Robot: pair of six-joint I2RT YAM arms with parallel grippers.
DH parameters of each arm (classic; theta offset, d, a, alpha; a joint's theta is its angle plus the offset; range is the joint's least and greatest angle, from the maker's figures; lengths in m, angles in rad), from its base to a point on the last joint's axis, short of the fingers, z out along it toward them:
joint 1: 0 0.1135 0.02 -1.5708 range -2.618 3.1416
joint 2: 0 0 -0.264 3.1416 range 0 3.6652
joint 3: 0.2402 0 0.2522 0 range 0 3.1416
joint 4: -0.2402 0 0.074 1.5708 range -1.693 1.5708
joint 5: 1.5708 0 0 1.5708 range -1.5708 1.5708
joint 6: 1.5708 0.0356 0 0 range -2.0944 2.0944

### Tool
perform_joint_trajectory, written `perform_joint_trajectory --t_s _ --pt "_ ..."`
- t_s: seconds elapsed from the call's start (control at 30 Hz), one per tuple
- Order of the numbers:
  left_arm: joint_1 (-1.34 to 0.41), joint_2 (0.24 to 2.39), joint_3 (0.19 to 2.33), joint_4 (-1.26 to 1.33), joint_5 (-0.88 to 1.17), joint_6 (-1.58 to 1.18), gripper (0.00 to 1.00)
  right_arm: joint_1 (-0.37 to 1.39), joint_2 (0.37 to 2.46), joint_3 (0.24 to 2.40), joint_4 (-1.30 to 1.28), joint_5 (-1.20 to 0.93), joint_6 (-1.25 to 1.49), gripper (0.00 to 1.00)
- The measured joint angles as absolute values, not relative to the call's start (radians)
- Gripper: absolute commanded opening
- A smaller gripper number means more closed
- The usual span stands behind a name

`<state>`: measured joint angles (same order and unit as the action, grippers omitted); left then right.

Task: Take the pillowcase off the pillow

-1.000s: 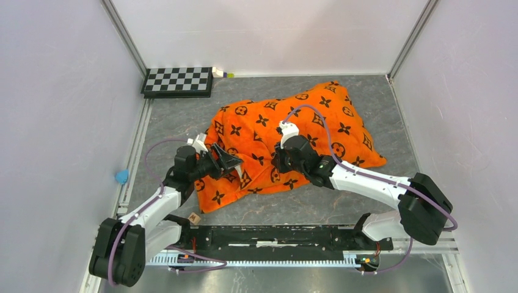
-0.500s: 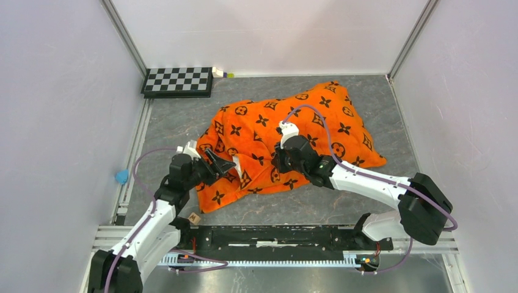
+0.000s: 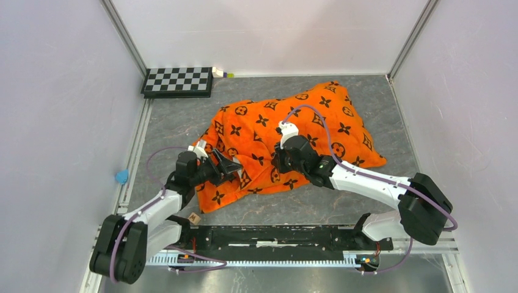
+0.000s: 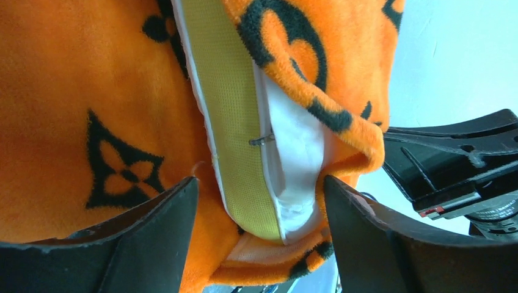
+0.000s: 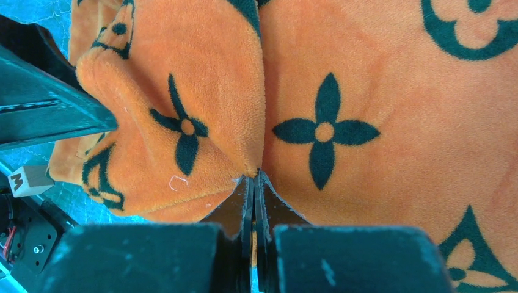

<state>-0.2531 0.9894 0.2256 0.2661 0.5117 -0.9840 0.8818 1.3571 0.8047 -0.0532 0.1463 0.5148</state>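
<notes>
The orange pillowcase [image 3: 293, 116] with black motifs lies bunched over the pillow in the middle of the table. My left gripper [image 3: 231, 166] is open at its near left corner. In the left wrist view the pillow's [image 4: 244, 122] yellow-green band and white corner stick out of the pillowcase [image 4: 91, 79] opening, between my left gripper's [image 4: 259, 180] open jaws. My right gripper [image 3: 276, 163] is shut on a pinched fold of the pillowcase [image 5: 379, 91] on its near side. The right wrist view shows my right gripper [image 5: 253, 174] closed, with a thin strip of orange fabric between the jaws.
A checkerboard [image 3: 178, 80] lies at the back left with a small white and green item [image 3: 221, 73] beside it. A small blue object [image 3: 122, 176] sits by the left rail. A small wooden cube [image 3: 195, 218] lies near the left arm's base. Walls close in three sides.
My left gripper drew back to the left, then came forward again to the pillowcase's near left corner. The right arm and the pillowcase have not moved.
</notes>
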Motion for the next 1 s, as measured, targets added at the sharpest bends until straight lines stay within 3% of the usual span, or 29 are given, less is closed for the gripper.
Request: perform_joint_trajectory --t_s 0.1,0.3,0.37,0.57,0.63,0.67,0.83,1.0 --pt "-0.26 1.074 0.226 0.33 0.548 -1.001 0.72 0.881 1.357 0.805 -0.053 0.139 0.515 0.0" --pt "-0.284 1.195 0.264 0.396 0.603 -1.021 0.76 0.882 1.357 0.805 -0.053 0.132 0.508 0.0" --pt "-0.286 1.199 0.269 0.406 0.606 -1.023 0.71 0.882 1.357 0.805 -0.054 0.135 0.507 0.0" --pt "-0.288 1.19 0.269 0.422 0.602 -1.032 0.27 0.881 1.332 0.805 -0.099 0.196 0.496 0.0" --pt "-0.288 1.201 0.269 0.453 0.608 -1.044 0.06 0.876 1.312 0.804 -0.111 0.218 0.491 0.0" --pt "-0.287 1.213 0.27 0.475 0.614 -1.054 0.03 0.873 1.303 0.802 -0.117 0.224 0.489 0.0" --pt "-0.231 1.316 0.281 0.586 0.714 -1.089 0.02 0.863 1.276 0.795 -0.14 0.25 0.478 0.0" --pt "-0.105 1.232 0.275 0.565 0.743 -1.111 0.02 0.825 1.24 0.794 -0.194 0.341 0.469 0.0"
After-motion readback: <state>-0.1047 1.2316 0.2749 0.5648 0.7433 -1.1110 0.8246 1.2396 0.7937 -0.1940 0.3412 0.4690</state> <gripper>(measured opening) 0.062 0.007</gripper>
